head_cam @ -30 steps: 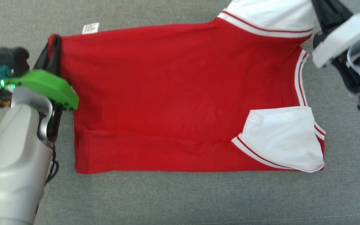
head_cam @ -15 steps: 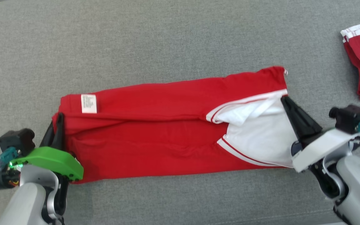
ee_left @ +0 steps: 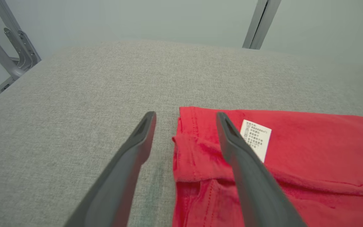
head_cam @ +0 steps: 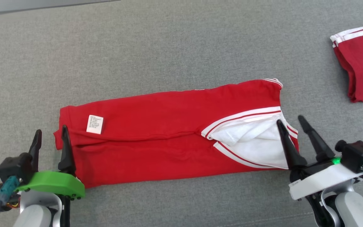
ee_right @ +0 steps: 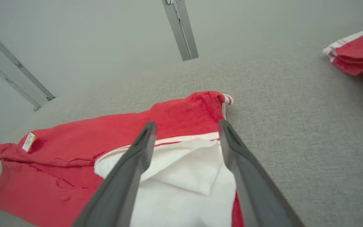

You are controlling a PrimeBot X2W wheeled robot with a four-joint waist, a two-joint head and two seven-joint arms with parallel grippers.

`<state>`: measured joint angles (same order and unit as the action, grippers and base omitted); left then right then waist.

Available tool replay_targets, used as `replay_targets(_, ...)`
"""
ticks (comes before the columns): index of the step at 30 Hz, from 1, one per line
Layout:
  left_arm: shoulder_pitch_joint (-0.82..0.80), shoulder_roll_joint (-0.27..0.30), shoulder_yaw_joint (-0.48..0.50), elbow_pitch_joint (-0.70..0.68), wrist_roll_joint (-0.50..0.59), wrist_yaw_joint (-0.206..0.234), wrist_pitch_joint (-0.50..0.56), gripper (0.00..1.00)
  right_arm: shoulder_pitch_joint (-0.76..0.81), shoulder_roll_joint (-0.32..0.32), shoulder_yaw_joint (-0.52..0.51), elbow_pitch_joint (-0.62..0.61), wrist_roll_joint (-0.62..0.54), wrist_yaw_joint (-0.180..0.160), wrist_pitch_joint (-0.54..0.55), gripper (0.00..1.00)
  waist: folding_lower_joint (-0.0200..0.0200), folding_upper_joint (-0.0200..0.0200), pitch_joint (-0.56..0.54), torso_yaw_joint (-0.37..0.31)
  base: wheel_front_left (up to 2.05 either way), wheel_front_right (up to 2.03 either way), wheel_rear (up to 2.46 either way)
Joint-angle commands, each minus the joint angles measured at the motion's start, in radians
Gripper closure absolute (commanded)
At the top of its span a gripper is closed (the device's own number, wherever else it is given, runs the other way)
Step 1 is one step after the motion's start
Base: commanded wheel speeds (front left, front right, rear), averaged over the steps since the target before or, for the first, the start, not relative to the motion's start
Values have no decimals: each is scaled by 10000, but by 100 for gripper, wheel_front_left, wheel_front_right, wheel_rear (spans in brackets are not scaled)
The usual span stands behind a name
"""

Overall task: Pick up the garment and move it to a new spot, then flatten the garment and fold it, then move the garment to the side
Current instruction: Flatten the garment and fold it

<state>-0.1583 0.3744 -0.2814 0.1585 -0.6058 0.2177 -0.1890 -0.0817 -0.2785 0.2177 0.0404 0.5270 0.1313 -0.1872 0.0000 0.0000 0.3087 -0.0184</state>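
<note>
See the red garment [head_cam: 169,135] folded lengthwise into a long band, flat on the grey cloth surface [head_cam: 169,47], low in the head view and stretched between the two grippers. Note the white care label [head_cam: 95,124] lying face up near its left end. Note also the white sleeve [head_cam: 250,142] with red-striped trim, tucked in at its right end.

Find the left gripper [head_cam: 51,129] at the left end, fingers spread wide and holding nothing. Outer finger over bare surface, inner finger over the hem corner, just beside the label. Same in the left wrist view, with the fingers straddling the folded edge. Cannot tell whether the inner finger rests on the cloth or hangs just above it.

Find the right gripper [head_cam: 289,119] at the other end, likewise spread apart and empty. One finger over the white sleeve, the other along the outer edge of the band, as seen in the right wrist view.

Spot a second red garment [head_cam: 362,63] with white stripes at the far right, well apart from the first.
</note>
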Motion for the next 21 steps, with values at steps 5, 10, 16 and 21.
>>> replay_targets(5,459,-120,-39,-881,885,624,-542,0,448,618,-1131,-1130,-1407,-13,-90,0,0,0,-537,-152,0,0,0)
replay_targets(10,794,-149,-228,-1648,1406,949,-654,0,659,962,-1866,-1747,-2254,-13,232,0,0,0,-980,-189,0,0,0)
replay_targets(16,1128,-93,-448,-2031,1607,1150,-469,0,876,1095,-2074,-2040,-2619,-13,573,0,0,0,-1285,-141,0,0,0)
replay_targets(21,1240,-58,-514,-2096,1616,1256,-390,0,1001,1164,-2096,-2206,-2663,-13,710,0,0,0,-1349,-112,0,0,0)
